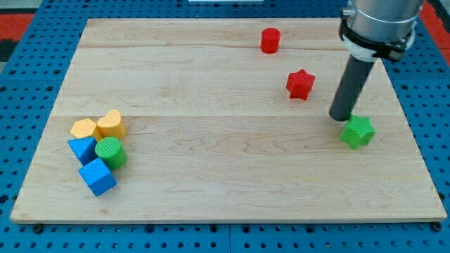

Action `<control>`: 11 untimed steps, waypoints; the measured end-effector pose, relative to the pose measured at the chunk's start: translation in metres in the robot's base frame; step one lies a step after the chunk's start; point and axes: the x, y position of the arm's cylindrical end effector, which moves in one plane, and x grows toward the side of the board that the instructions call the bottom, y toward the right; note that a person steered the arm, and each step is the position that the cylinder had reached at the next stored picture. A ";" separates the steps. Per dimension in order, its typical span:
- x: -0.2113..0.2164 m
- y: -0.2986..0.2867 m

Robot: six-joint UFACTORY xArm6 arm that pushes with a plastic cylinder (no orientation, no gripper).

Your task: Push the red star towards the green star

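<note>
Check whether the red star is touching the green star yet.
Not touching. The red star sits apart from the green star, with my tip between them, beside the green one.

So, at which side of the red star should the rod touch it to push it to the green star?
Contact the red star on its upper-left side: the green star lies toward the view's lower right. My tip now sits between them, beside the green star, so it should probably circle round first.

A pale wooden counter (pixel 225 190) is seen carrying a red star block (pixel 300 83), a green star block (pixel 357 131) and a red cylinder block (pixel 270 41); yellow, blue and green blocks are clustered at the view's left.
</note>
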 end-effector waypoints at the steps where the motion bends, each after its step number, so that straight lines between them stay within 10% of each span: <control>1: 0.012 0.016; 3: 0.050 0.003; 7: -0.075 -0.155; 11: -0.062 -0.047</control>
